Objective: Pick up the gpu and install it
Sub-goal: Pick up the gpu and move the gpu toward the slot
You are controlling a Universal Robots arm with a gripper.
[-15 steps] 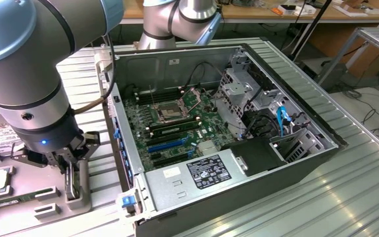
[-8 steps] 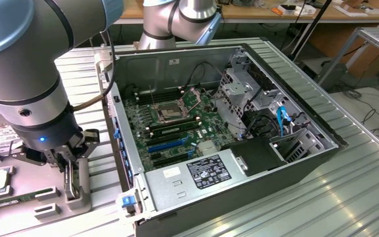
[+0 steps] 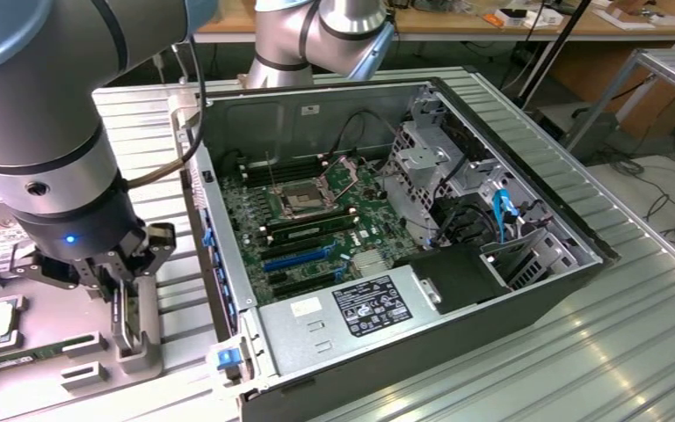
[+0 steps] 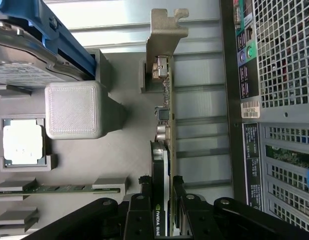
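While the open computer case [image 3: 548,290] lay on the ribbed metal table [image 3: 619,352], the gripper [image 4: 161,194] hung over the grey parts tray [image 4: 129,140], which sat beside the case on the exterior view's left. Its black fingers [image 4: 143,197] were pinched on the gpu [image 4: 159,165], one on each face, at the end away from the silver bracket [image 4: 162,35]. The card stood on edge along the tray's side nearest the case; a processor [image 4: 22,142] and a memory stick [image 4: 59,188] lay farther in. To my eye the grasp was made, though I could not tell whether the card had left its holder. The blue slots [image 3: 296,257] on the motherboard [image 3: 314,211] sat bare, so the installing was all left to do.
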